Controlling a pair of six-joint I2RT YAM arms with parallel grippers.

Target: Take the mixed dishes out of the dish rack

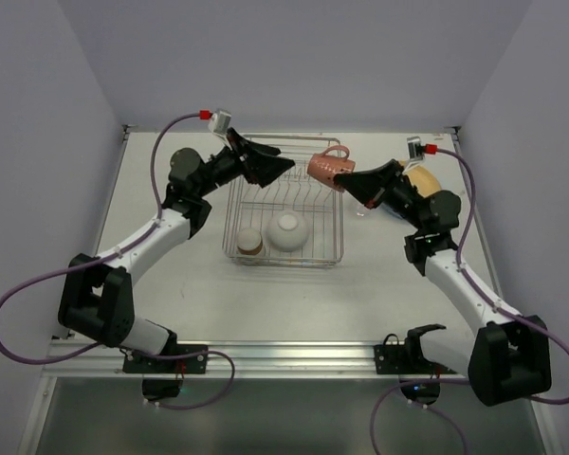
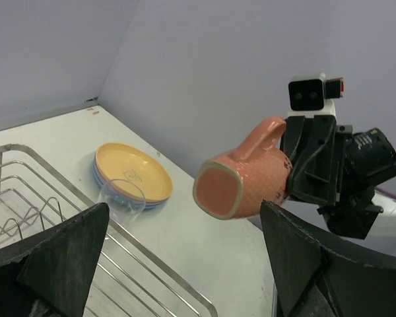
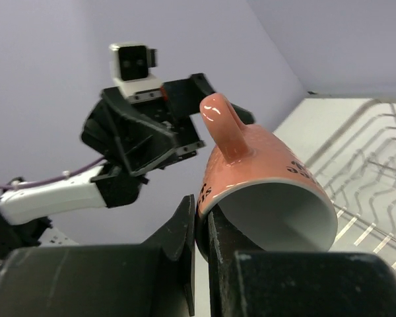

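Holding the salmon-pink mug (image 1: pixel 330 169) in the right gripper (image 3: pixel 199 230), whose fingers are clenching one side of the rim, one finger inside the mouth and one outside. The left gripper (image 1: pixel 281 167) is hanging just across from the mug's base with its jaws spread wide, gripping nothing.

The mug is hanging in the air over the far right corner of the dish rack (image 1: pixel 229 220), between the two grippers, touching no wire that I can see.

I am reading the step in hand as carrying the mug out of the rack. The stacked plates (image 2: pixel 133 173) and the clear glass (image 2: pixel 121 198) are already sitting on the bench (image 1: pixel 294 303) near its far right corner. The white bowl (image 1: pixel 288 230) and the small brown cup (image 1: pixel 249 241) are sitting in the rack's near end.

The mug is lying on its side. Its long axis is running roughly level across the bench, base pointing at the left gripper, mouth facing the right wrist, handle pointing up.

The next move, as I am judging it, calls for swinging right past the rack's right edge, rolling the wrist until the base is facing down, and lowering onto bare bench clear of the glass and plates.
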